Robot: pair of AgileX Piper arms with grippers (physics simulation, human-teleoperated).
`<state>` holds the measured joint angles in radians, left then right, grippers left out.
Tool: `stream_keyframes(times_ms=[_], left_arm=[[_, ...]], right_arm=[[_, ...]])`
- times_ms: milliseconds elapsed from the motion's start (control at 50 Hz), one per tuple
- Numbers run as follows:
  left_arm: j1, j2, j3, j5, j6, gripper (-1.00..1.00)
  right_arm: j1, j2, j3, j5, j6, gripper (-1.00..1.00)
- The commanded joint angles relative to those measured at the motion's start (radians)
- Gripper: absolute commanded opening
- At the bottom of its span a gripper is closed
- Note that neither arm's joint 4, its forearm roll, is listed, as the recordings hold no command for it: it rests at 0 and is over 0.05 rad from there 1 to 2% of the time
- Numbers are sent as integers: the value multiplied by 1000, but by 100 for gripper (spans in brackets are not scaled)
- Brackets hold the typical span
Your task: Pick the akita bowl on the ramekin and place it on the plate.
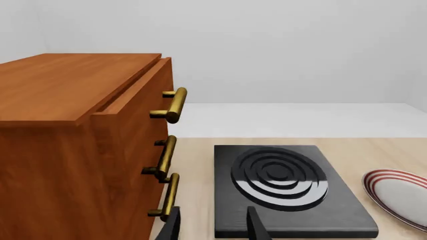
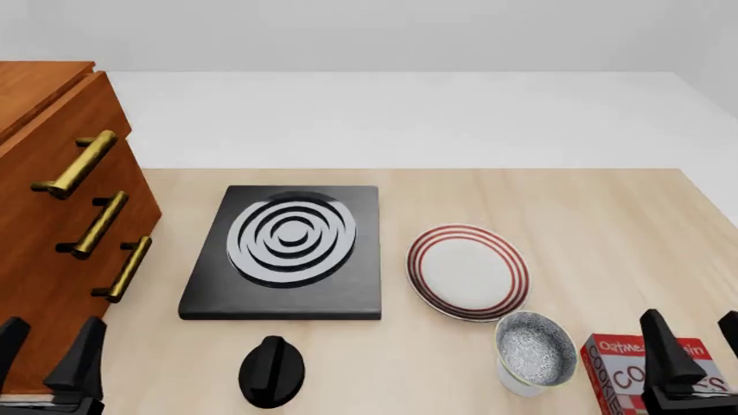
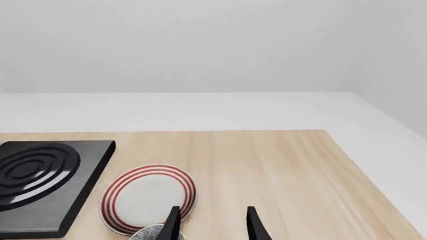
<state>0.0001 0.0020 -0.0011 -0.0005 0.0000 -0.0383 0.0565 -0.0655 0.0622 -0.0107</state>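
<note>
Left wrist view: my left gripper [image 1: 213, 225] is spread open on nothing, the stove [image 1: 287, 192] just ahead. Front view: the akita bowl [image 2: 535, 350] sits on the ramekin [image 2: 516, 381], just beside my right gripper [image 2: 697, 350]. Right wrist view: right fingers apart, bowl rim at one fingertip, plate [image 3: 148, 198] just beyond; looks rigid, light, slippery and chippable, so I'd pinch the rim.

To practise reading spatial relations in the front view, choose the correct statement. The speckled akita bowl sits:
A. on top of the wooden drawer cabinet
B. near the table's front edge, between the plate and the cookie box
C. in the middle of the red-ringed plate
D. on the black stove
B: in the front view the akita bowl sits just nearer than the plate, beside the cookie box, and the plate's centre is bare.
</note>
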Motion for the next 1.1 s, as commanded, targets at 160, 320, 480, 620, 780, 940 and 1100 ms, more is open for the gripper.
stream_keyframes(times_ms=[160,320,480,620,780,940,1100], left_arm=[[0,6,-3,-2,0,100],[0,6,-3,-2,0,100],[0,6,-3,-2,0,100],[0,6,-3,-2,0,100],[0,6,-3,-2,0,100],[0,6,-3,-2,0,100],[0,6,-3,-2,0,100]], right_arm=[[62,-54,-20,26,4,100],[80,-38,-44,34,-4,100],[117,34,-106,51,-13,100],[171,125,-110,28,-21,100],[255,139,-222,165,-48,100],[318,200,-305,260,-76,100],[362,234,-314,334,-88,100]])
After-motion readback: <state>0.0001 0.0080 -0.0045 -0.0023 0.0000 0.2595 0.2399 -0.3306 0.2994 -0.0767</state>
